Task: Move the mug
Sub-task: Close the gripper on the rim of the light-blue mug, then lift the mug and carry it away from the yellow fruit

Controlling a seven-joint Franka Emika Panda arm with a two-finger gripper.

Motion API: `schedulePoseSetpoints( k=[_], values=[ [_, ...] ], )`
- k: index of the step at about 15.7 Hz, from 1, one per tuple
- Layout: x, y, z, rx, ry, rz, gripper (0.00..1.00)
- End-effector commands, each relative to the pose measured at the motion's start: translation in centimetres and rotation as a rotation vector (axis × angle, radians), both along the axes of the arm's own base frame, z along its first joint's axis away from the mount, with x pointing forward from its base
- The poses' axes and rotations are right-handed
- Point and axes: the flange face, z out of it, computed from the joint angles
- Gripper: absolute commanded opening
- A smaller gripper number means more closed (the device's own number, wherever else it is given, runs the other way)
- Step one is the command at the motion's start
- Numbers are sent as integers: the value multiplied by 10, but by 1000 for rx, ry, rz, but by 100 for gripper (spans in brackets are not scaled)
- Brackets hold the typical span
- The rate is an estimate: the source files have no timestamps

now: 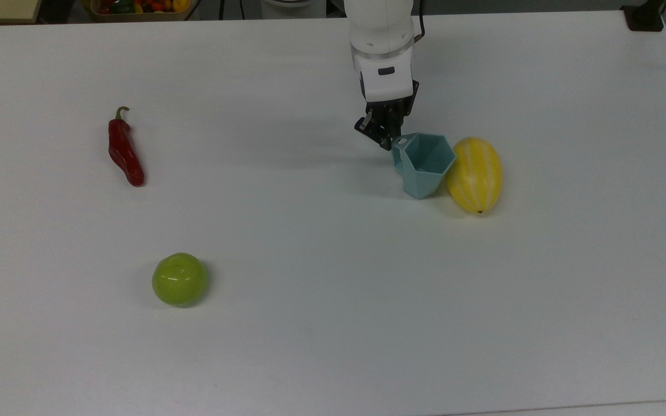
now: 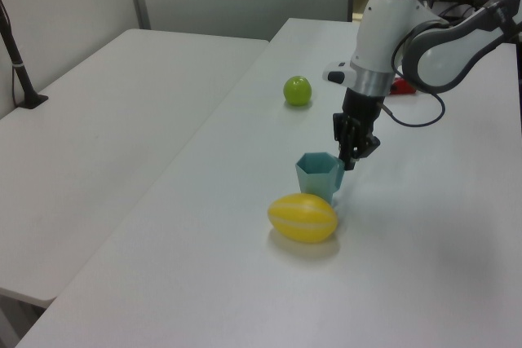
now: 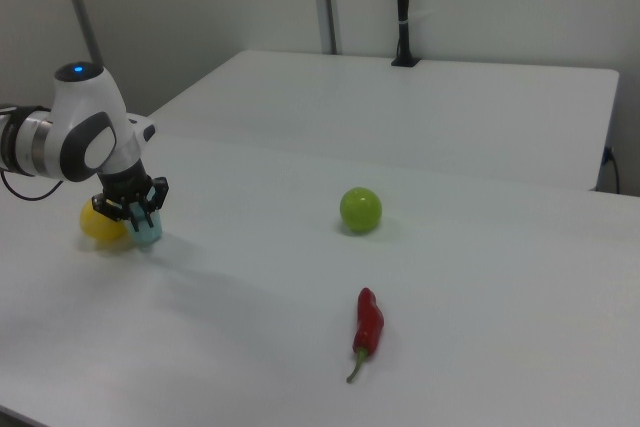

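Note:
The light blue-teal faceted mug (image 1: 424, 163) stands slightly tilted beside a yellow striped melon (image 1: 474, 174), its small handle turned to the top view's left. My gripper (image 1: 389, 138) comes down from above and is shut on that handle. In the left view the mug (image 2: 320, 175) sits just behind the melon (image 2: 303, 218), with the gripper (image 2: 349, 159) at its right rim. In the right view the mug (image 3: 148, 232) is mostly hidden behind the gripper (image 3: 135, 211).
A red chili pepper (image 1: 125, 149) lies at the top view's left and a green round fruit (image 1: 179, 279) at the lower left. The white table (image 1: 333, 323) spreads wide in front. A box of vegetables (image 1: 136, 7) sits past the far edge.

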Motion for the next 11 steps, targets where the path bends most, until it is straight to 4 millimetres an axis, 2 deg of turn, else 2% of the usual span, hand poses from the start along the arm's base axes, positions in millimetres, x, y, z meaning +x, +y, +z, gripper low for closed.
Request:
schedulePoseSetpoints(
  k=[1, 5, 8, 9, 11],
  values=[
    [-7, -9, 41, 32, -8, -44, 0],
    [-1, -21, 86, 72, 22, -97, 0],
    [-9, -33, 114, 73, 44, -154, 0],
    [-13, -39, 125, 68, 58, -166, 0],
    [-18, -64, 147, 65, 71, -204, 0]
  ],
)
